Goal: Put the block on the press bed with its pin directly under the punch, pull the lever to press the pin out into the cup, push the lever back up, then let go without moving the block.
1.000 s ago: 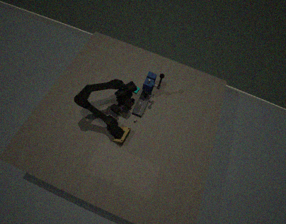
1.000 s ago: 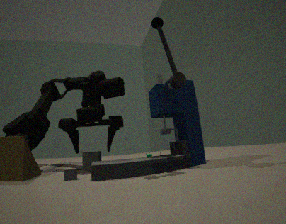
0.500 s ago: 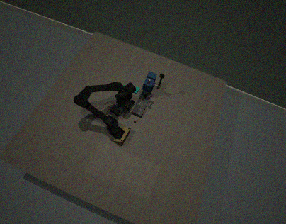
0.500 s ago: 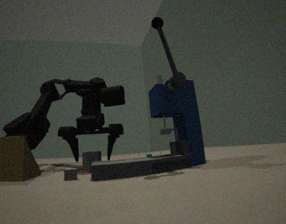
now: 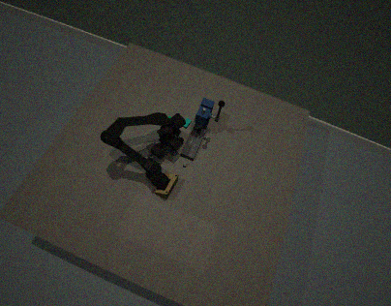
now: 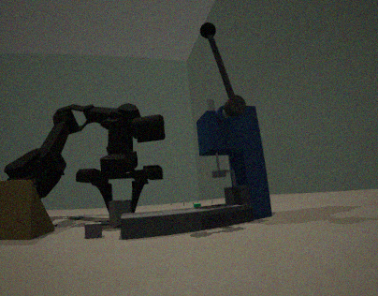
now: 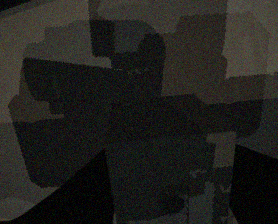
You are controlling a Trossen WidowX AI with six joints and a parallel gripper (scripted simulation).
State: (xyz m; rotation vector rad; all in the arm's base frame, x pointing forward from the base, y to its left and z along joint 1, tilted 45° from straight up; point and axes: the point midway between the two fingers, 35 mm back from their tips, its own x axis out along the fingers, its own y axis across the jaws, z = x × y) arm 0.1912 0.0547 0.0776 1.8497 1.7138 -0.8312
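Snugly — boxy grey block [image 6: 120, 209] [image 7: 155, 167], tapered pincer [image 5: 168, 152] [image 6: 122, 210] [image 7: 160, 149]

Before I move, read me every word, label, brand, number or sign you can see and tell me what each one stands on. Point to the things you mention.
No text can be read on anything in these views.
Faint light marks on a dark shape in the wrist view: too blurred and dark to tell whether they are lettering.
Blue press [image 5: 202, 116] [image 6: 246, 134]: no readable marking.
Gray block [image 6: 120, 210]: none readable.

Press [image 5: 203, 119] [image 6: 262, 167] blue; lever knob [image 5: 222, 104] [image 6: 208, 30] black; block [image 6: 120, 210] plain grey; arm [image 5: 141, 120] [image 6: 52, 136] black.
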